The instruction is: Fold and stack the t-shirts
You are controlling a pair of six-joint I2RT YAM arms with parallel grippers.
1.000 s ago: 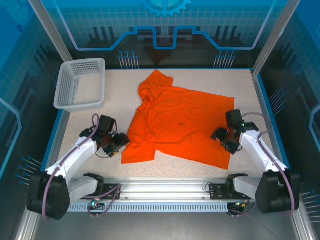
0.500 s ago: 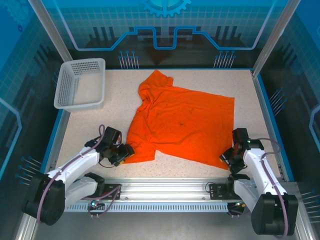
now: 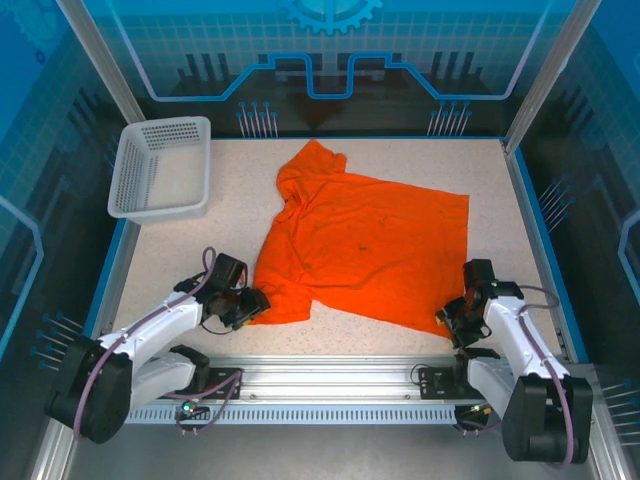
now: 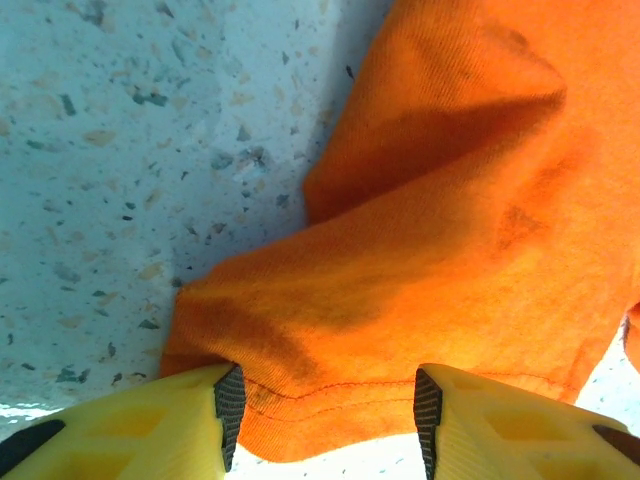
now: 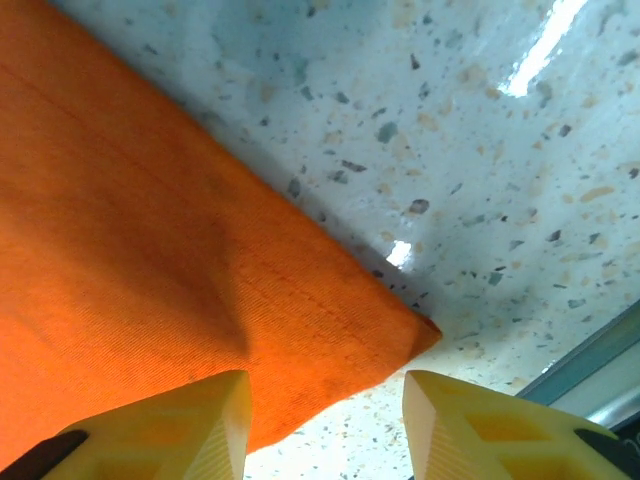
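Note:
One bright orange t-shirt (image 3: 365, 245) lies spread flat in the middle of the speckled table, collar toward the left. My left gripper (image 3: 252, 306) is low at the shirt's near left corner, open, its yellow fingers straddling the stitched hem (image 4: 330, 395). At the near right corner my right gripper (image 3: 448, 322) is also open, with the pointed corner of the orange cloth (image 5: 400, 335) lying between its fingers. Neither pair of pads presses the fabric.
A white perforated basket (image 3: 160, 168) stands at the back left. The blue frame edge (image 3: 548, 245) runs close along the right side, near my right arm. The metal rail (image 3: 330, 375) carrying the arm bases borders the near side.
Both arms swung down toward the near edge. The left gripper slid right onto the shirt's near left corner and the right gripper dropped to the near right corner. The shirt has not shifted.

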